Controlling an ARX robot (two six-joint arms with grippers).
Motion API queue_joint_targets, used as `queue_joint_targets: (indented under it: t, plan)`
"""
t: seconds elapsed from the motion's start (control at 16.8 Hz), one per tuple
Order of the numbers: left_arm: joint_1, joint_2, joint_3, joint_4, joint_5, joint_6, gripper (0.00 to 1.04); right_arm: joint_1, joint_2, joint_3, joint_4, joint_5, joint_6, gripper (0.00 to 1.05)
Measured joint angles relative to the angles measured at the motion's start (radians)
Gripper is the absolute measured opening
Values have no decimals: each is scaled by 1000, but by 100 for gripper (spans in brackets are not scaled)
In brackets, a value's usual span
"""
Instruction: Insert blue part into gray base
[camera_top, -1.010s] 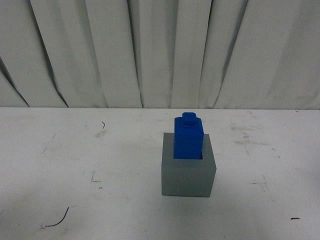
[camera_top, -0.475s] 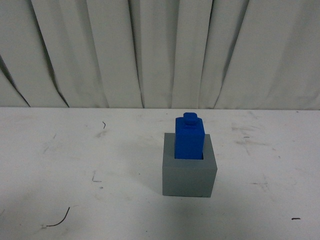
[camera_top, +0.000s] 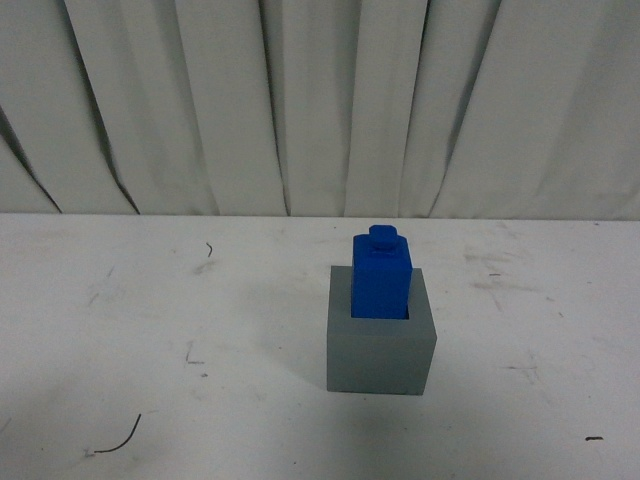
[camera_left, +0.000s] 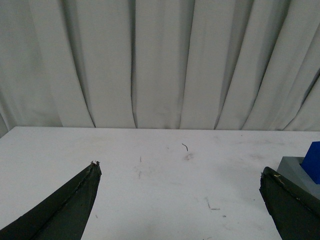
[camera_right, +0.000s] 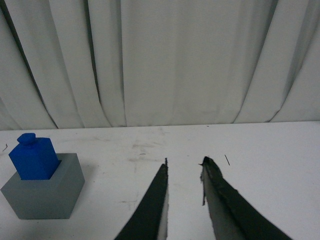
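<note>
Blue part (camera_top: 381, 275) stood upright in gray base (camera_top: 381, 350) recess; left gripper (camera_left: 180, 172) spread wide, right gripper (camera_right: 184, 167) narrowly parted, both clear of base. Seating judged complete; keep grippers away.

**Scuffed counter, pleated backdrop**

A white, matte counter (camera_top: 150, 300) is lying flat, showing grey scuffs and small dark marks. A thin, dark, curved thread (camera_top: 118, 440) is resting near its front left edge. Pale grey-white pleated fabric curtains (camera_top: 300, 100) are hanging behind it.

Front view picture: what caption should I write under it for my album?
A bright blue rectangular block stands upright in the recess of a matte gray cube on a scuffed white table.
</note>
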Motion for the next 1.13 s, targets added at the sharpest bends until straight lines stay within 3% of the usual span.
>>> queue_joint_targets:
  t: [0.3, 0.65, 1.13]
  plan:
    - [0, 0, 0, 0, 0, 0, 98, 0, 0, 0, 0, 0, 0, 78]
    - [0, 0, 0, 0, 0, 0, 98, 0, 0, 0, 0, 0, 3, 100]
    - [0, 0, 0, 0, 0, 0, 98, 0, 0, 0, 0, 0, 3, 98]
